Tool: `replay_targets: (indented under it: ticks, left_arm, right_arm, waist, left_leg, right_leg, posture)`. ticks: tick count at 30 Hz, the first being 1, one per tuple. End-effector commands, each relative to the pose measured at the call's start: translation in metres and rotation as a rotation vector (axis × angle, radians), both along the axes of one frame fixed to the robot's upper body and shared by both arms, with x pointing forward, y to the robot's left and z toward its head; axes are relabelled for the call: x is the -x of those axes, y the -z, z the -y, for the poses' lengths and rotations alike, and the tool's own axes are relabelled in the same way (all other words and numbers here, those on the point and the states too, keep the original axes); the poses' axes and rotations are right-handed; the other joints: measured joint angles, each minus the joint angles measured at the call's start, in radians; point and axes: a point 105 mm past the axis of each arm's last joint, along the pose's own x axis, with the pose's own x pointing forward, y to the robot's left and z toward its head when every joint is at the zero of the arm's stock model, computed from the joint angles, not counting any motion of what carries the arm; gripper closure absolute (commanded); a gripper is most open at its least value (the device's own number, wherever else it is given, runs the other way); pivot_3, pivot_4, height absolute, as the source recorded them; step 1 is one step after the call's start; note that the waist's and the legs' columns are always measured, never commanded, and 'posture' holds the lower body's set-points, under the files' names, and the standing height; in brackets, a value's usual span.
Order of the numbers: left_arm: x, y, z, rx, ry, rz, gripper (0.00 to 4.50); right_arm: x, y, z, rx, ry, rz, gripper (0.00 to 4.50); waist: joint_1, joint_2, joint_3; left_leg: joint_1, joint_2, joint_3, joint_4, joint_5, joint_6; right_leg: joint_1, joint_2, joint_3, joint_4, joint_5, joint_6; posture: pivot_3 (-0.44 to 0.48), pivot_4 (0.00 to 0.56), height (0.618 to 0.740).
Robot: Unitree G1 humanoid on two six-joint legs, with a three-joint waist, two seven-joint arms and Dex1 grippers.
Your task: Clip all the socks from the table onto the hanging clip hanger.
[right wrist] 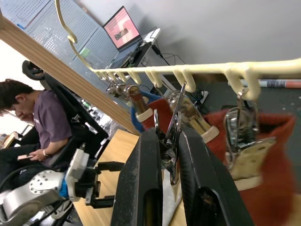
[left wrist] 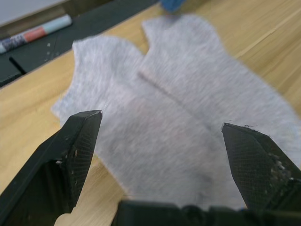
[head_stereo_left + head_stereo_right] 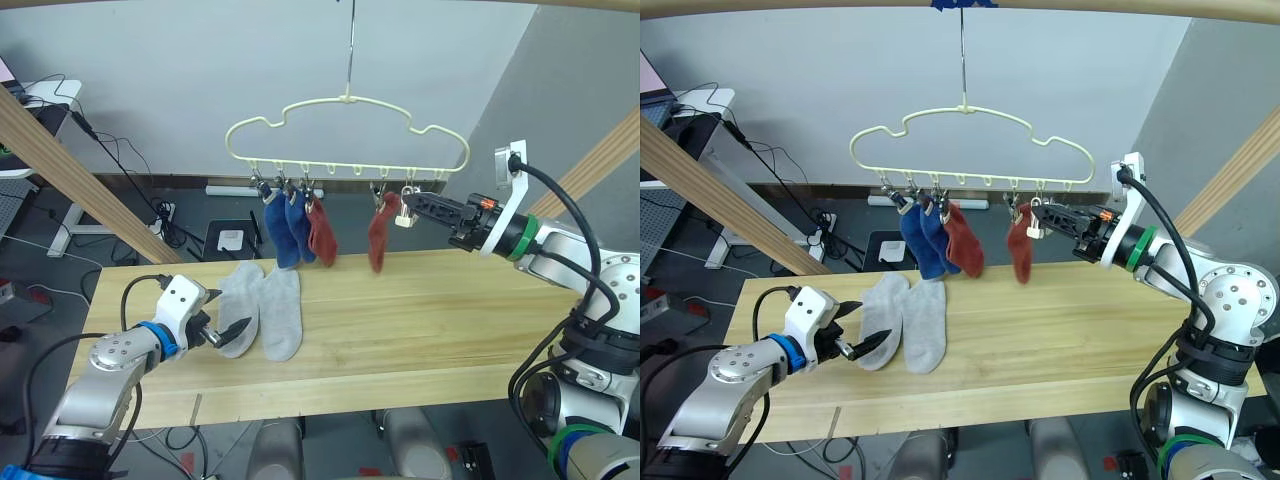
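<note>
Two light grey socks lie side by side on the table (image 3: 450,320), the left one (image 3: 240,300) and the right one (image 3: 283,312). My left gripper (image 3: 226,333) is open, its fingers straddling the near end of the left grey sock (image 2: 155,127). The pale yellow clip hanger (image 3: 347,130) hangs above the table's far edge. Two blue socks (image 3: 284,230) and a rust red sock (image 3: 322,232) hang from its left clips, another red one (image 3: 379,235) further right. My right gripper (image 1: 169,141) is shut on a metal clip (image 1: 172,123) beside that red sock.
Slanted wooden poles rise at the left (image 3: 70,170) and right (image 3: 600,160). Beyond the table are cables, a power strip and desks. A seated person (image 1: 42,122) is off to my left. The table's right half is bare wood.
</note>
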Motion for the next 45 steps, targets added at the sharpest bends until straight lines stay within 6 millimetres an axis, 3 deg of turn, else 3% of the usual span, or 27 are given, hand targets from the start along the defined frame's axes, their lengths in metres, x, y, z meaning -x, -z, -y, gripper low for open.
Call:
replay_targets:
  ticks: [1, 8, 11, 17, 21, 28, 36, 45]
  left_arm:
    - [-0.024, -0.005, 0.009, -0.039, 0.049, 0.061, 0.00]
    - [-0.035, -0.012, 0.039, 0.034, 0.168, 0.133, 0.00]
    - [-0.035, 0.000, 0.058, -0.011, 0.247, 0.108, 0.00]
    - [-0.030, 0.029, 0.074, -0.139, 0.369, 0.045, 0.00]
    - [-0.020, 0.042, 0.071, -0.202, 0.433, -0.008, 0.85]
    - [-0.019, 0.038, 0.072, -0.202, 0.460, 0.028, 2.58]
    - [0.000, -0.016, 0.113, -0.051, 0.598, 0.268, 4.42]
    - [0.035, -0.084, 0.142, -0.007, 0.763, 0.605, 4.46]
  right_arm:
    - [0.003, -0.008, -0.003, 0.011, -0.011, 0.042, 4.36]
    - [0.002, -0.009, -0.002, 0.012, 0.007, 0.045, 4.36]
    - [0.001, -0.009, -0.001, 0.015, 0.015, 0.046, 4.36]
    - [0.000, -0.010, -0.002, 0.013, 0.025, 0.054, 4.36]
    - [0.001, -0.011, -0.001, 0.017, 0.031, 0.056, 4.36]
    - [0.001, -0.010, -0.001, 0.019, 0.032, 0.055, 4.36]
    - [-0.005, -0.005, 0.007, 0.023, 0.073, 0.024, 4.36]
    - [-0.012, 0.003, 0.020, -0.053, 0.102, -0.110, 4.36]
  waist:
    - [0.002, 0.000, 0.000]
    - [-0.021, 0.000, 0.000]
    - [-0.024, 0.000, 0.000]
    - [-0.028, 0.000, 0.000]
    - [-0.029, 0.000, 0.000]
    - [-0.034, 0.000, 0.000]
    - [-0.035, 0.000, 0.000]
    - [-0.029, 0.000, 0.000]
  left_leg:
    - [-0.001, 0.000, -0.001, 0.001, 0.000, 0.000]
    - [-0.001, 0.000, 0.001, 0.000, 0.000, 0.000]
    - [-0.001, 0.000, 0.000, 0.000, 0.000, 0.000]
    - [-0.001, -0.001, 0.000, 0.001, 0.000, 0.000]
    - [-0.001, 0.000, 0.000, 0.001, 0.000, 0.001]
    - [0.000, 0.000, 0.000, 0.001, 0.001, 0.001]
    - [-0.002, 0.000, 0.000, 0.001, 0.001, 0.001]
    - [-0.001, 0.000, 0.000, 0.001, 0.001, 0.001]
  right_leg:
    - [0.000, 0.000, -0.001, 0.000, 0.000, 0.000]
    - [0.000, -0.001, 0.000, 0.000, 0.001, 0.001]
    - [-0.001, -0.001, -0.001, 0.001, 0.001, 0.001]
    - [0.000, -0.001, 0.000, 0.001, 0.001, 0.001]
    - [0.000, 0.000, 0.000, 0.001, 0.001, 0.001]
    - [0.000, 0.000, 0.000, 0.001, 0.001, 0.001]
    - [0.000, -0.001, 0.000, 0.001, 0.001, 0.001]
    - [0.000, -0.001, 0.000, 0.001, 0.001, 0.001]
  posture:
    - [-0.141, 0.303, 0.740]
    - [-0.162, 0.300, 0.740]
    - [-0.162, 0.300, 0.740]
    - [-0.183, 0.291, 0.740]
    - [-0.188, 0.288, 0.740]
    - [-0.187, 0.287, 0.740]
    - [-0.181, 0.297, 0.740]
    - [-0.176, 0.305, 0.740]
